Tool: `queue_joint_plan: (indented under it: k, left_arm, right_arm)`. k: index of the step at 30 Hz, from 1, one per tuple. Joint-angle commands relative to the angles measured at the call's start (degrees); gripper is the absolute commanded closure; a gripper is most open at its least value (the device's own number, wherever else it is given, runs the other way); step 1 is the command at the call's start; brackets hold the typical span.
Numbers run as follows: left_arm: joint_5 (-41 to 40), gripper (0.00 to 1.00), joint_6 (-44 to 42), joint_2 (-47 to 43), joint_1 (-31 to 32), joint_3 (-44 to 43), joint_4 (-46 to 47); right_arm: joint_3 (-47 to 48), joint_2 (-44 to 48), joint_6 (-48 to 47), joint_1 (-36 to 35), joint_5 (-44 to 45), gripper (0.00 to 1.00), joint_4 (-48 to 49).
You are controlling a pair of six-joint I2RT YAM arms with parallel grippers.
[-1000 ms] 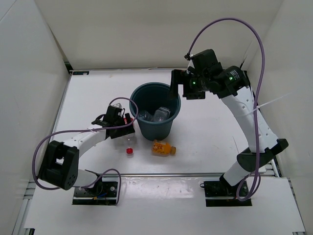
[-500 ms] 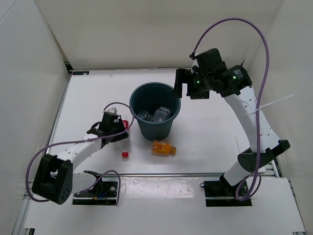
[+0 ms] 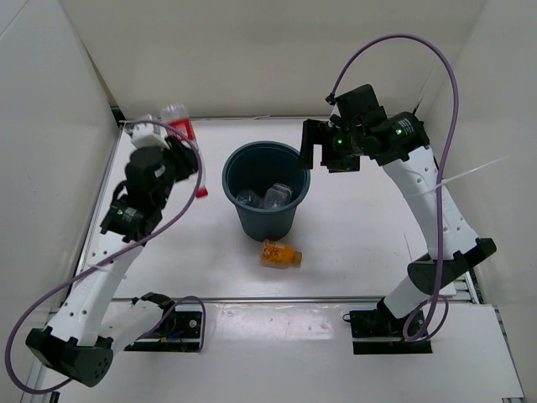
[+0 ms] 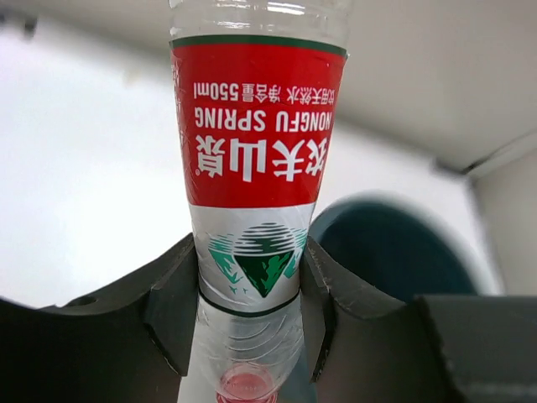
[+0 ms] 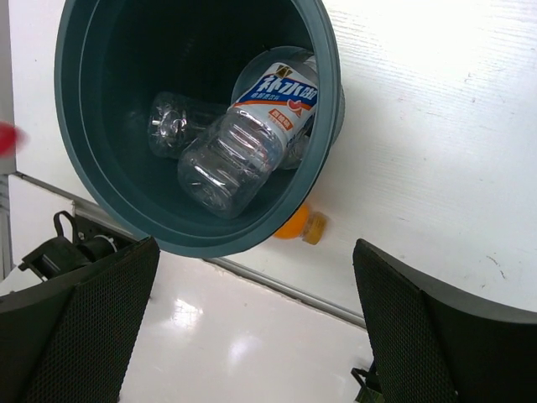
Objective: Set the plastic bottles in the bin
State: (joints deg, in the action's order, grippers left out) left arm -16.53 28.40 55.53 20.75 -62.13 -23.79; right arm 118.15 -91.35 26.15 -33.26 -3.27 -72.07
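My left gripper (image 3: 178,149) is shut on the red-label clear bottle (image 3: 179,129), held high over the table's far left corner, left of the bin. In the left wrist view its fingers (image 4: 172,290) pinch that bottle (image 4: 252,143) just below the label, red cap farthest from the camera. The dark blue-grey bin (image 3: 268,220) stands mid-table, with clear bottles (image 3: 264,197) inside. One of them has a white label (image 5: 239,143). A stubby orange bottle (image 3: 280,253) lies on the table just in front of the bin. My right gripper (image 3: 323,151) hangs open above the bin's right rim (image 5: 327,92), holding nothing.
White walls (image 3: 50,126) close in the table on three sides. Purple cables (image 3: 403,38) loop above each arm. A metal seam (image 3: 277,298) marks the near table edge, and the arm bases (image 3: 382,329) sit in front of it.
My left gripper closed on the red-label bottle beside the bin, then lifted it up and toward the far left corner. The right arm shifted only slightly.
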Motion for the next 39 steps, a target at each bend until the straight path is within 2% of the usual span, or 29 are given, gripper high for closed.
queue_joint_plan:
  k: [1, 4, 10, 16, 18, 21, 22, 23, 27, 29, 33, 35, 37, 38, 39]
  left_arm:
    - [-0.35, 0.50, -2.13, 5.35, 0.16, -10.53, 0.06]
    - [2.99, 0.51, -0.02, 11.76, 2.53, -17.66, 0.59]
    - [2.30, 0.51, 1.30, 21.36, 9.12, -22.06, 2.17]
    - [-3.40, 0.53, -9.23, 25.85, 16.86, -21.56, 6.39]
    - [-3.94, 0.48, -11.43, 26.38, 17.56, -20.49, 7.88]
    - [-5.43, 0.35, -12.84, 25.86, 18.79, -19.87, 7.88]
    - [-6.13, 0.26, -12.85, 25.86, 19.32, -19.87, 7.88]
    - [-7.79, 0.00, -13.37, 25.34, 20.28, -20.40, 7.88]
    - [-11.14, 0.00, -15.57, 22.79, 22.48, -23.73, 7.88]
    - [-11.85, 0.00, -16.89, 21.30, 22.49, -25.05, 7.88]
    - [-20.69, 0.00, -18.73, 17.43, 22.49, -26.99, 7.88]
    - [-23.71, 0.00, -19.26, 14.62, 21.44, -26.99, 7.88]
    - [-26.09, 0.00, -19.26, 11.29, 20.04, -23.23, 7.88]
    - [-27.05, 0.00, -19.26, 10.05, 19.25, -21.30, 7.88]
    - [-31.24, 0.00, -18.65, 8.82, 18.11, -17.10, 7.88]
  right_arm:
    - [0.07, -0.84, -0.31, 0.56, -1.21, 0.00, 0.71]
    - [0.07, -1.37, 0.22, 0.56, -1.21, 0.00, 0.71]
    - [0.07, -1.90, 0.22, 1.61, -1.21, 0.00, 0.71]
    - [-2.74, -0.85, 0.22, 2.14, -0.69, 0.00, 1.23]
    - [-3.27, -0.15, 0.22, 2.14, -0.69, 0.00, 1.23]
    - [-4.50, 0.38, 0.22, 2.14, -0.07, 0.00, 1.76]
    - [-4.51, 0.38, 0.22, 2.14, 0.45, 0.00, 1.76]
    - [-5.20, 0.38, 0.74, 2.66, 0.46, 0.00, 1.76]
    - [-6.44, 1.00, 0.74, 2.67, 0.98, 0.00, 1.76]
    - [-7.83, 1.53, 2.58, 2.67, 5.69, 0.00, 1.76]
    - [-15.30, 7.66, 2.07, 2.67, 8.89, 0.00, 5.35]
    - [-18.64, 9.69, 0.22, 2.67, 7.23, 0.00, 7.73]
    - [-26.01, 12.59, -1.71, 2.67, 3.29, 0.04, 12.38]
    - [-29.69, 15.47, -5.29, 1.54, -1.17, 0.08, 15.01]
    - [-33.38, 17.15, -6.63, -1.52, -1.21, 0.05, 20.17]
